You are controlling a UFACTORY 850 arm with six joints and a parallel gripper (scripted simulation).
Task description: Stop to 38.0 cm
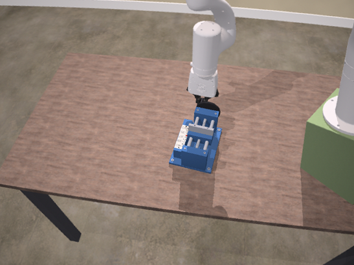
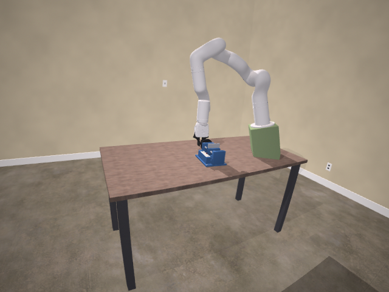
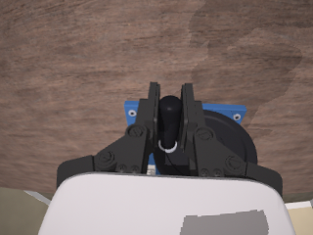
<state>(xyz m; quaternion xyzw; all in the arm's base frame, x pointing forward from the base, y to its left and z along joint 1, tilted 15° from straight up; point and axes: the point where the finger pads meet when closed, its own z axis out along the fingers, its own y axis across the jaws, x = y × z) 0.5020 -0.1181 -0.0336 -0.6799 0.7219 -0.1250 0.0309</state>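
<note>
A blue stop fixture (image 1: 196,145) stands on the wooden table, with a grey stop block (image 1: 200,130) riding on three grey rods and a white scale strip (image 1: 181,138) along its left side. A black handwheel (image 1: 210,106) sits at the fixture's far end. My gripper (image 1: 203,100) comes down from above and is shut on the handwheel's black crank knob (image 3: 171,123), which shows between the two fingers in the wrist view. The wheel disc (image 3: 225,140) lies to the right of the fingers. The fixture also shows in the exterior view (image 2: 211,154). The scale reading is too small to tell.
The arm's green base block (image 1: 341,151) stands at the table's right end. The table's front edge (image 1: 112,203) runs close below the fixture.
</note>
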